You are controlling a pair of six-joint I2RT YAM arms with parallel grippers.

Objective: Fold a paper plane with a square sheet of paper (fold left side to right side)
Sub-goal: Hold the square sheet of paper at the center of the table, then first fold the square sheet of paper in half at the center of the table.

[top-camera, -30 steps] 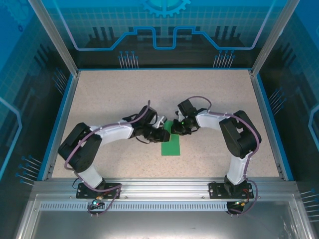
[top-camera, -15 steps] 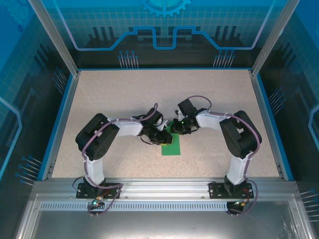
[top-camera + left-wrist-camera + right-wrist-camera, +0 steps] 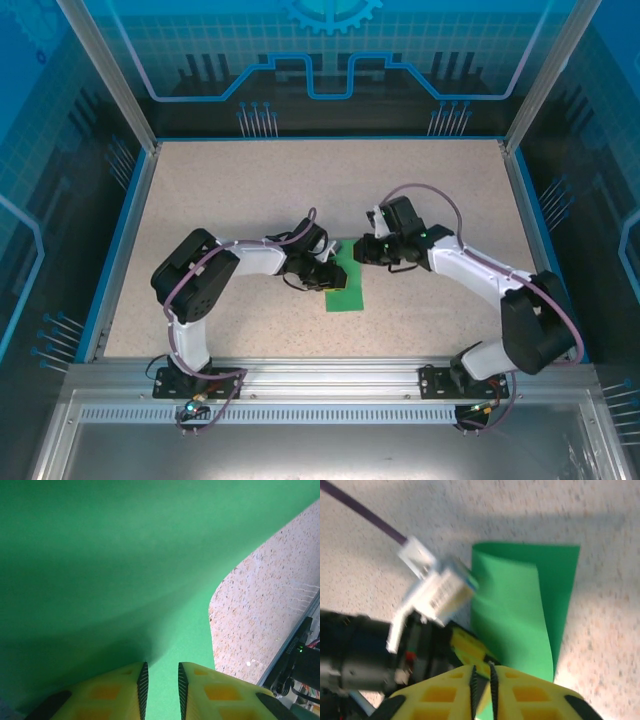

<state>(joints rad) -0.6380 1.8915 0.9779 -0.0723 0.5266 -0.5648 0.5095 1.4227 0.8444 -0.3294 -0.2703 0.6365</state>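
The square sheet of paper (image 3: 346, 288) lies mid-table as a narrow green strip, folded over. In the right wrist view the paper (image 3: 520, 605) shows its upper flap curling loosely above the lower layer. My left gripper (image 3: 327, 275) sits at the strip's left edge. In its own view the left gripper (image 3: 161, 665) has its jaws a little apart, tips down on the green paper (image 3: 125, 555), with nothing between the pads. My right gripper (image 3: 363, 250) hovers just past the strip's far right corner. That right gripper (image 3: 482, 667) is shut to a thin slit, and one yellow left finger (image 3: 467, 647) lies below it.
The speckled beige table (image 3: 250, 200) has a blue rim (image 3: 122, 230) on three sides and metal frame posts at the corners. The right arm's elbow (image 3: 535, 325) stands out toward the right rim. Bare tabletop (image 3: 260, 610) shows right of the paper.
The right arm has swung its elbow out to the right and drawn its gripper slightly right, off the paper's top. The left arm tucked its elbow in; its gripper stays at the paper.
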